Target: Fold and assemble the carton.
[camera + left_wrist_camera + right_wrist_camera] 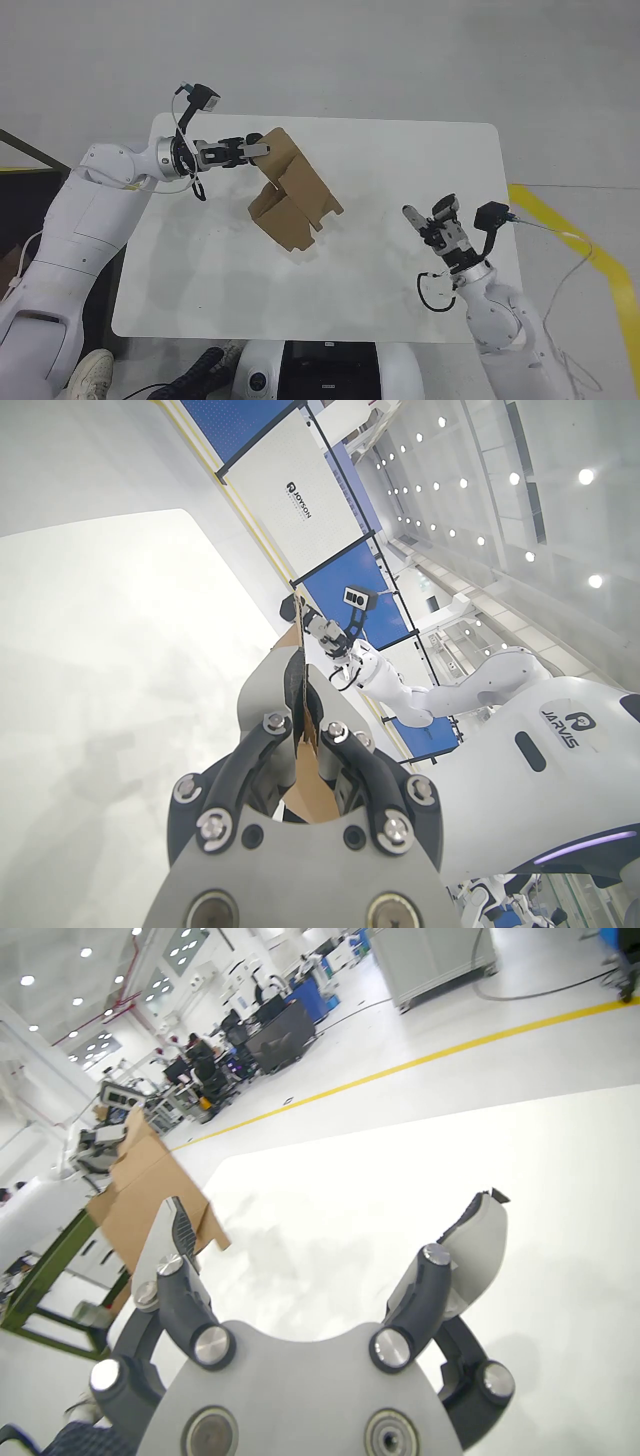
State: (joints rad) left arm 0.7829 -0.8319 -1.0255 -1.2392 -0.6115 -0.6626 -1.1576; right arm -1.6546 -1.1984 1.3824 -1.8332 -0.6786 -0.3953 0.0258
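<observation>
A white table fills the middle of the top view. Over its left-centre part sits a brown carton, partly opened, with flaps hanging loose. Its long axis runs diagonally from the far left edge of the table toward the middle. The left arm reaches in level from the table's left side, and the left gripper is clamped on the carton's far upper edge; the left wrist view shows cardboard pinched between the closed fingers. The right gripper hovers over the right part of the table, well apart from the carton, fingers spread wide and holding nothing. From it the carton lies across bare tabletop toward the robot's left, its loose near flaps facing it, so the right arm looks placed for the next fold.
</observation>
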